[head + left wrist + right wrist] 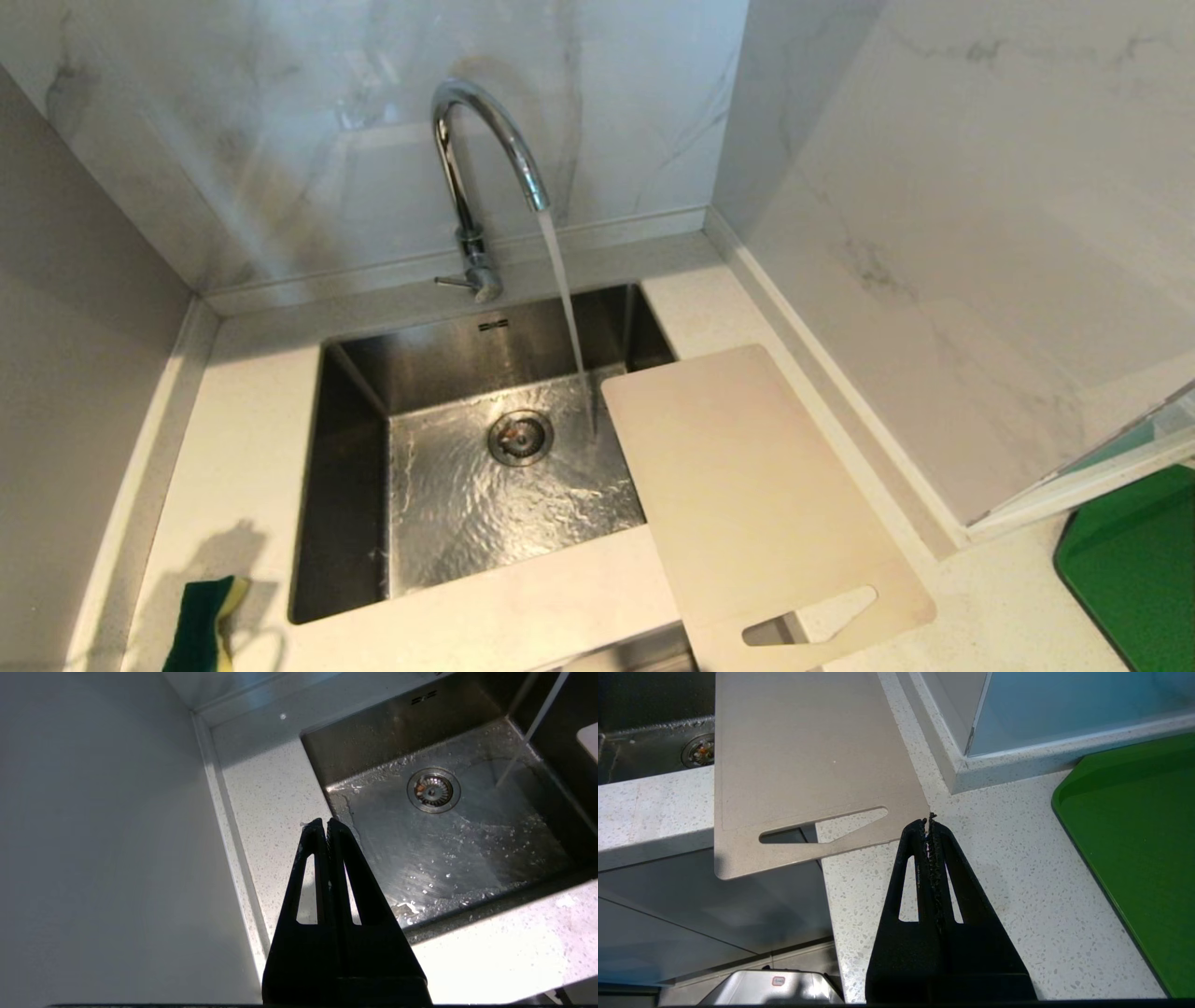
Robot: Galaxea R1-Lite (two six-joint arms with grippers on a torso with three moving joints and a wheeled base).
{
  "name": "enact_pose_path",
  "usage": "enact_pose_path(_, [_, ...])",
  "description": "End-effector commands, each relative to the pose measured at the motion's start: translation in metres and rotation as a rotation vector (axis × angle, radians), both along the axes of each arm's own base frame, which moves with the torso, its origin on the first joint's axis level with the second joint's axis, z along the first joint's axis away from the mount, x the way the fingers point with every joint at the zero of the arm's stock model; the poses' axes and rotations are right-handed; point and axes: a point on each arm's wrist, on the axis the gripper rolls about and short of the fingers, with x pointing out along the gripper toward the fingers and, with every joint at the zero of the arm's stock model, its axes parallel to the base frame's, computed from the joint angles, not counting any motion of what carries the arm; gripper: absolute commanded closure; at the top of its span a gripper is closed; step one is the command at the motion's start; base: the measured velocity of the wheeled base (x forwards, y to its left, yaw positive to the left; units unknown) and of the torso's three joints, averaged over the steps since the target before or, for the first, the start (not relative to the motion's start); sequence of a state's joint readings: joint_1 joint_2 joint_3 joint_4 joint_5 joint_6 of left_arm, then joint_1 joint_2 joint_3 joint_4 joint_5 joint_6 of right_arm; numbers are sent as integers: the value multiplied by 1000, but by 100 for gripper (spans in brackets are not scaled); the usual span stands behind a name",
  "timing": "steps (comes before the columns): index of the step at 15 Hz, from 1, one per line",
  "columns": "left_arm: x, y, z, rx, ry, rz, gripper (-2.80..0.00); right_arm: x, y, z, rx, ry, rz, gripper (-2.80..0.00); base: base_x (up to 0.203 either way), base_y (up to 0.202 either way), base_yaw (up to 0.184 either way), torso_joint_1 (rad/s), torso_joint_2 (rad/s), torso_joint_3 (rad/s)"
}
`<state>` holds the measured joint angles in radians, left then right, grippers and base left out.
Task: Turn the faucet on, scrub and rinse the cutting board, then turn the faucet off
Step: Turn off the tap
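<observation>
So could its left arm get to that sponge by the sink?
Probably yes. The sponge lies on the counter left of the sink, with nothing around it. The left pincer, shut and empty, hangs over that same stretch of counter.

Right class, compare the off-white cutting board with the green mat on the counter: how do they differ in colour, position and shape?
The cutting board is off-white; the green mat is bright green. The board lies slanted, one end overhanging the sink and its handle corner past the counter's front edge; the mat sits on the counter, further right. The board has a slanted handle cutout; no cutout shows on the mat, which is partly out of view. Both lie flat with rounded corners.
</observation>
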<state>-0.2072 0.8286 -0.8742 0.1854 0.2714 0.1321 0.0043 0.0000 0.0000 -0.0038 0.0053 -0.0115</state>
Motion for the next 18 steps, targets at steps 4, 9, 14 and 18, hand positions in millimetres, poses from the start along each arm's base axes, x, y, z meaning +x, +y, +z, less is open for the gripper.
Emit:
enact_pose_path(4, [35,-13,12,19,57,-26,0,0,0,0,-1,-1,1,0,0,0,0,0,0,0])
enact_pose_path(9, [45,-19,18,22,63,-57,0,0,0,0,-1,-1,1,0,0,0,0,0,0,0])
enact_pose_path(14, [43,-21,18,26,71,-76,0,0,0,0,-1,-1,1,0,0,0,0,0,0,0])
enact_pose_path(18, [35,-19,23,24,62,-82,0,0,0,0,-1,-1,0,0,0,0,0,0,0,0])
